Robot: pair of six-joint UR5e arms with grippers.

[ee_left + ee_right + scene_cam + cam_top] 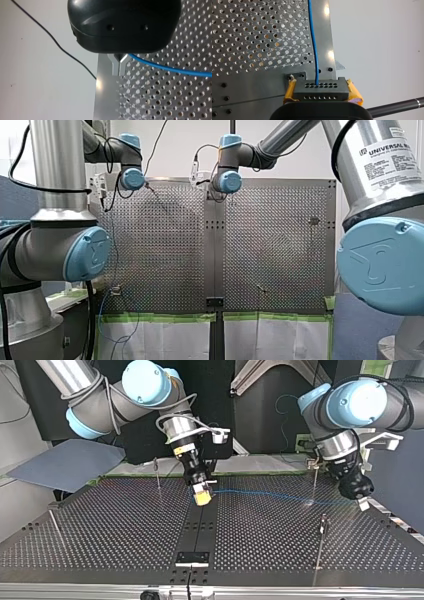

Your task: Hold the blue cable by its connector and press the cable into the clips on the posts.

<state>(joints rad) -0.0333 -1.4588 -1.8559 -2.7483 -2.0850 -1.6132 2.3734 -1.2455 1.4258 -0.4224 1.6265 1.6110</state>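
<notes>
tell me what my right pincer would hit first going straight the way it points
Probably the table's dark middle strip: the right pincer, holding the connector, points down at it; the gap is unclear.

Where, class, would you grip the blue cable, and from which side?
Grip the dark connector block at its end, pads on its two narrow sides, coming from behind, opposite the holed face where the blue cable leaves. My right end effector holds it so.
</notes>
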